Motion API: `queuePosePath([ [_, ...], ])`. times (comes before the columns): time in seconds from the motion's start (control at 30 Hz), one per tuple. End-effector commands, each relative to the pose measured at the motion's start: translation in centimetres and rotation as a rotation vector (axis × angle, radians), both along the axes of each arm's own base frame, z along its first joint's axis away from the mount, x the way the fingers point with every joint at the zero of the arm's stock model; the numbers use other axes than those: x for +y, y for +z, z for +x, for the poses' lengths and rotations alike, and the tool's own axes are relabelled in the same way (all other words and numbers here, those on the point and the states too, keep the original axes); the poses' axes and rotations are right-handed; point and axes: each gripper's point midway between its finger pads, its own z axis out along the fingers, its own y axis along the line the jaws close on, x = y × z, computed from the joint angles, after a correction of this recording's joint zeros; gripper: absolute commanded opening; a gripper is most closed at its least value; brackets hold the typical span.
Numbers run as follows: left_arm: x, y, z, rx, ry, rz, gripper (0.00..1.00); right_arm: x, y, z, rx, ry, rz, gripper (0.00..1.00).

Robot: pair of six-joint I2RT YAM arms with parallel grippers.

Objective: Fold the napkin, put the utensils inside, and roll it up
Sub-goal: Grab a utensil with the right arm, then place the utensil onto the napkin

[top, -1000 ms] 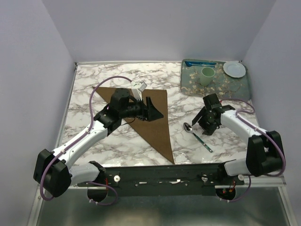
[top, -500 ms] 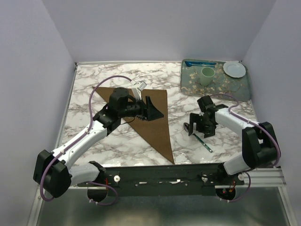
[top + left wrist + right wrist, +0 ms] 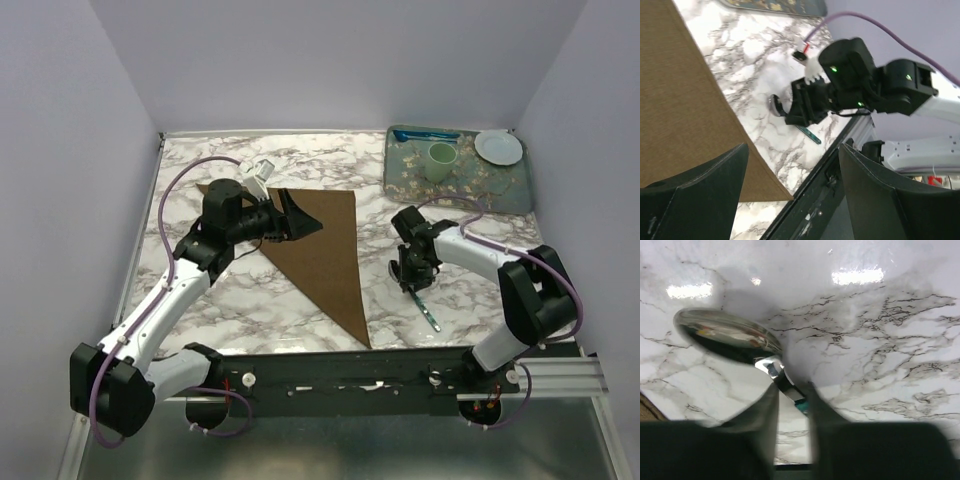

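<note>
One spoon perhaps gripped, one napkin folded

Has right end effector around spoon neck, squeezing or not, can't tell, fingers narrowed just behind shiny bowl; spoon lifted or resting on marble counter, hard to say. Holds nothing in left end effector, spread wide above brown triangular napkin, left of spoon.

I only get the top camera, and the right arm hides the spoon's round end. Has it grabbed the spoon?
Observer: In the right wrist view, the fingers of the right gripper sit either side of the neck of the spoon, right behind the bowl. I can't tell if they're squeezing.
Operator: Is the left one holding something?
Observer: No. Its wrist view shows the left gripper wide open, nothing between the fingers, over the edge of the napkin.
</note>
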Motion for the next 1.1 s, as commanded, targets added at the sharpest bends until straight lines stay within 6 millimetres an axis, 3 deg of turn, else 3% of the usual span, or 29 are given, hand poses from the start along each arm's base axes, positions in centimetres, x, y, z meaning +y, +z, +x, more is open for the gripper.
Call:
queuePosePath([
  [0.0,2.3,-1.6,1.1,0.098,0.141,0.054,0.83,-0.7,-0.8,0.1,-0.065,-0.018,-0.017,0.04],
  [0.13,4.0,-3.0,2.6,0.143,0.241,0.079,0.86,0.4,1.2,3.4,-0.134,0.06,-0.018,0.01],
  [0.23,7.0,-3.8,4.1,0.166,0.372,0.133,0.86,0.3,3.0,4.8,-0.148,0.138,-0.073,0.01],
  [0.27,8.1,-4.2,4.0,0.191,0.419,0.157,0.86,1.4,5.1,6.6,-0.208,0.162,-0.07,0.01],
  [0.3,10.3,-4.5,5.1,0.193,0.53,0.185,0.87,1.8,6.0,7.2,-0.221,0.199,-0.079,0.01],
  [0.33,11.2,-4.8,5.4,0.209,0.568,0.191,0.87,2.1,6.8,7.4,-0.219,0.225,-0.091,0.01],
  [0.37,12.3,-5.4,5.5,0.235,0.614,0.205,0.87,4.1,9.3,9.0,-0.279,0.259,-0.054,0.01],
  [0.43,14.8,-6.3,6.1,0.279,0.72,0.214,0.88,6.3,9.8,9.7,-0.255,0.351,-0.029,0.01],
  [0.47,15.5,-6.7,6.2,0.298,0.746,0.219,0.88,8.4,10.0,9.6,-0.237,0.404,0.019,0.01],
  [0.5,16.0,-7.0,6.2,0.31,0.767,0.219,0.88,10.5,12.2,11.2,-0.287,0.436,0.06,0.01],
  [0.53,17.3,-7.3,6.5,0.321,0.819,0.22,0.88,11.7,10.7,11.3,-0.235,0.47,0.064,0.01],
  [0.57,18.0,-7.7,6.4,0.344,0.848,0.224,0.88,13.7,10.8,11.1,-0.221,0.515,0.108,0.01],
  [0.6,18.6,-7.9,6.4,0.351,0.873,0.228,0.88,15.9,12.9,12.6,-0.28,0.542,0.152,0.01],
  [0.63,19.4,-7.8,6.6,0.351,0.902,0.227,0.88,16.8,12.5,12.9,-0.269,0.559,0.152,0.01],
  [0.67,20.2,-8.0,6.5,0.358,0.937,0.241,0.88,19.3,11.1,12.6,-0.225,0.606,0.195,0.01],
  [0.7,20.8,-8.0,6.5,0.36,0.957,0.247,0.88,20.5,10.8,12.9,-0.224,0.628,0.201,0.01],
  [0.73,21.1,-8.0,6.3,0.363,0.97,0.254,0.88,22.5,13.1,14.2,-0.288,0.647,0.23,0.01],
  [0.77,22.2,-7.9,6.3,0.366,1.009,0.253,0.88,24.2,10.8,14.0,-0.25,0.678,0.225,0.01],
  [0.83,22.6,-7.6,6.2,0.361,1.019,0.254,0.88,26.0,10.9,14.6,-0.266,0.708,0.238,0.01],
  [0.87,22.9,-7.5,6.0,0.363,1.029,0.255,0.88,27.7,11.9,15.0,-0.301,0.726,0.276,0.01],
  [0.9,22.9,-7.3,6.0,0.356,1.029,0.254,0.88,28.5,10.8,15.2,-0.291,0.739,0.28,0.01],
  [1.07,22.6,-6.9,5.8,0.334,1.008,0.241,0.88,32.0,8.7,15.0,-0.343,0.821,0.291,0.01],
])
